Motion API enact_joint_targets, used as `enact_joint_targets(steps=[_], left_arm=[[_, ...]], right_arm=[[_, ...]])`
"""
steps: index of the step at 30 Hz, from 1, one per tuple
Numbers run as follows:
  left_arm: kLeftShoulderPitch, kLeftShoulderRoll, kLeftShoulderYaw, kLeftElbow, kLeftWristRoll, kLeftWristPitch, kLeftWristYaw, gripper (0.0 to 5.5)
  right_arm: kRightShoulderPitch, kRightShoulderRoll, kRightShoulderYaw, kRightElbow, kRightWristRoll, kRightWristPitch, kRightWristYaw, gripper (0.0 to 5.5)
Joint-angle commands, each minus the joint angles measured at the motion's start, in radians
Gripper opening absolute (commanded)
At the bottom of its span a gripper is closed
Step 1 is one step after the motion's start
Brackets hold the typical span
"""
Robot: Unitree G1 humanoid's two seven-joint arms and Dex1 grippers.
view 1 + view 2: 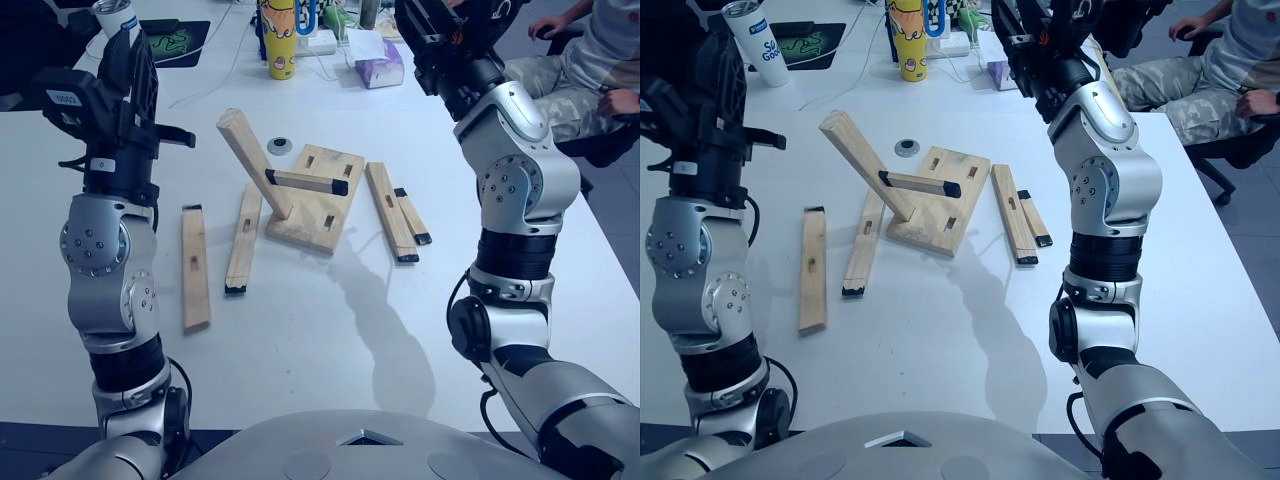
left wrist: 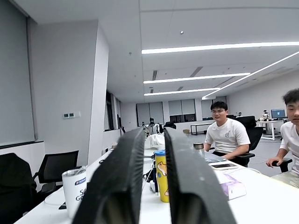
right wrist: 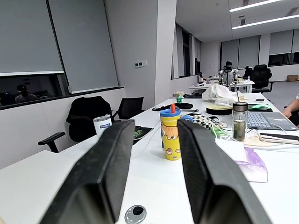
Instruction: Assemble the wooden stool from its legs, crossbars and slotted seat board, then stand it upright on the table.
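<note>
– so, where's the stool?
– seat board [image 1: 300,226] lies mid-bench [image 1: 330,330], one leg [image 1: 250,150] slanting up from it, loose pieces [image 1: 195,268] alongside. my left claw [image 2: 154,135] and right claw [image 3: 156,123] hover high, both released.

The tilted leg [image 1: 252,158] and crossbar [image 1: 308,182] cover part of the seat board [image 1: 305,228] — their joint unclear.

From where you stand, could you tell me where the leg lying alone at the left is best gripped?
I'd grip the lone leg near its middle, from straight above, closing across its narrow width: it lies flat with bare table along both long sides.
</note>
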Motion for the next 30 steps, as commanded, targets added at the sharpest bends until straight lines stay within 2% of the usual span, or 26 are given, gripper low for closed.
enact_joint_targets(steps=[1, 5, 8, 12, 17, 30], left_arm=[[0.061, 0.010, 0.057, 0.041, -0.021, 0.072, 0.012, 0.03], [0.122, 0.038, 0.134, 0.080, -0.063, 0.166, 0.002, 0.03], [0.197, 0.066, 0.162, 0.100, -0.071, 0.256, -0.009, 0.41], [0.293, 0.077, 0.138, 0.072, -0.088, 0.377, -0.034, 1.08], [0.309, 0.086, 0.097, 0.083, -0.106, 0.492, -0.054, 1.76], [0.376, 0.068, 0.066, 0.043, -0.093, 0.620, -0.036, 3.78]], right_arm=[[0.001, -0.005, 0.008, -0.020, 0.006, 0.017, -0.003, 1.66], [0.028, -0.013, 0.007, -0.027, -0.004, 0.019, -0.010, 1.66], [0.051, -0.016, 0.005, -0.031, -0.008, 0.018, -0.017, 1.66], [0.080, -0.011, 0.011, -0.032, -0.011, 0.014, -0.022, 1.66], [0.137, -0.008, 0.010, -0.088, -0.017, 0.027, -0.056, 1.66], [0.206, 0.000, 0.018, -0.141, -0.020, 0.038, -0.090, 1.66]])
